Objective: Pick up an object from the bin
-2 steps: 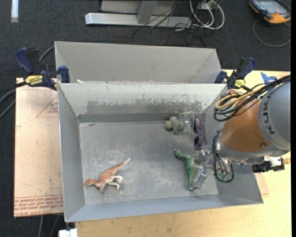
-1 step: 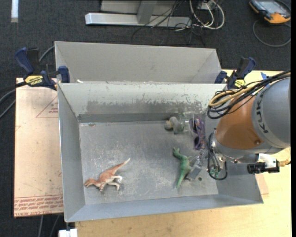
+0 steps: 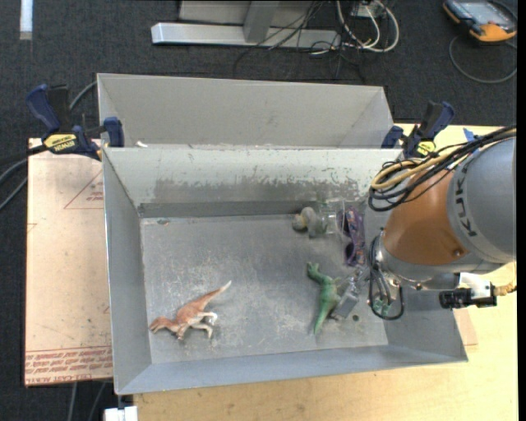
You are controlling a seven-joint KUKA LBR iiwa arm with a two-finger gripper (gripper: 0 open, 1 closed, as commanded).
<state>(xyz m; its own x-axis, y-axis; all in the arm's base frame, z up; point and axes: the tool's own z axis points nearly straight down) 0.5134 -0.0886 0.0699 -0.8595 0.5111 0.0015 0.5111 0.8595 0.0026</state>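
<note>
green toy dinosaur [image 3: 325, 298] just beside gripper [image 3: 352, 303], bin [image 3: 123, 247] floor's right

A tan and orange toy dinosaur [image 3: 187, 316] lies on its side in the lower left of the frame, its long tail pointing up and to the right and its pale legs toward the bottom edge. Right of centre a small grey rounded lump [image 3: 307, 219] sits just beside a clear thing with purple markings [image 3: 353, 233], whose kind I cannot tell. Along the top of the frame, on dark carpet [image 3: 49, 49], are a flat silver bar [image 3: 205, 33], a tangle of black and white cables [image 3: 366, 29] and, in the upper right corner, an orange and grey device [image 3: 485, 20].
</note>
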